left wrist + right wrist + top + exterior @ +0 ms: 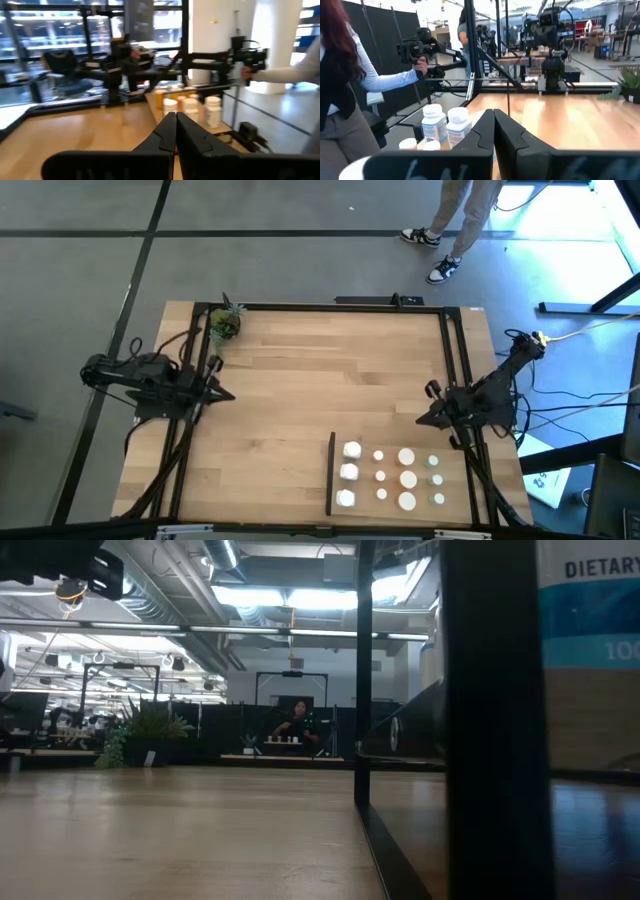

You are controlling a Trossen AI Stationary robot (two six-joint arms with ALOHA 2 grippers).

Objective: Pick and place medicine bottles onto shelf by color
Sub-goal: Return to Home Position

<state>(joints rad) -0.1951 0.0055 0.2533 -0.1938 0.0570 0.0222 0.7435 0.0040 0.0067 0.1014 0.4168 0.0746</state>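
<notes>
The wooden table [320, 370] fills most of the high view. The shelf [331, 475] lies flat on its lower right part, with the black strip on the side toward the table's middle. Both arms are folded back at the edges: the left gripper [226, 393] is over the left rail, and the right gripper [424, 418] is over the right rail, just beside the shelf's upper corner. Each has its fingers pressed together with nothing between them (both wrist views show the two dark tips meeting). The medicine bottles [407, 478] stand on the shelf in four lines of three — larger white ones beside the strip, then small orange and larger orange ones with white caps, and small pale green ones nearest the rail. A small potted plant [225, 325] sits at the table's upper left corner.
</notes>
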